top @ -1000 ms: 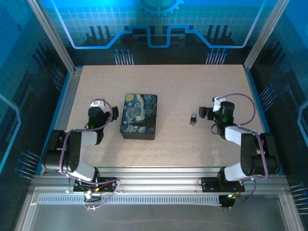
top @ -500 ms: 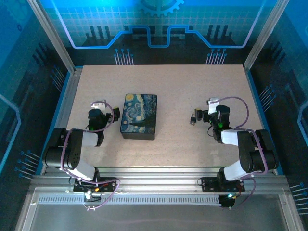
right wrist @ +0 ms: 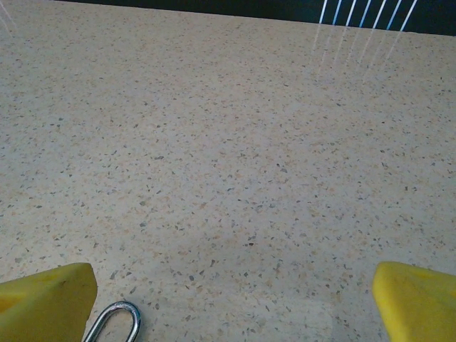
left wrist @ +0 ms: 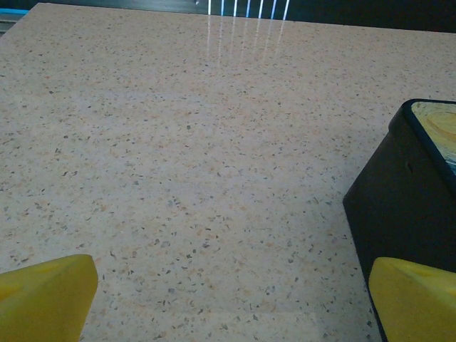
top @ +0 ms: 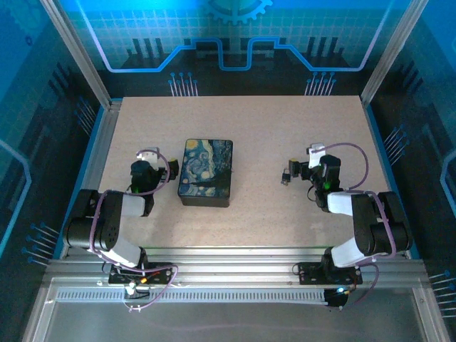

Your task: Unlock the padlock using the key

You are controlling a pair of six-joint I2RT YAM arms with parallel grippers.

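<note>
Well, left end effector (left wrist: 229, 299) gapes empty; right end effector (right wrist: 229, 299) gapes beside padlock (top: 286, 176).

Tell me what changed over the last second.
The right gripper turned slightly and edged closer to the padlock and still sits right beside it, jaws open, nothing gripped. The left gripper stayed beside the painted box, also open. The padlock and box stayed put.

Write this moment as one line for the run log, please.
left gripper: open, beside box | right gripper: open, near padlock | padlock: on table, not held
</note>
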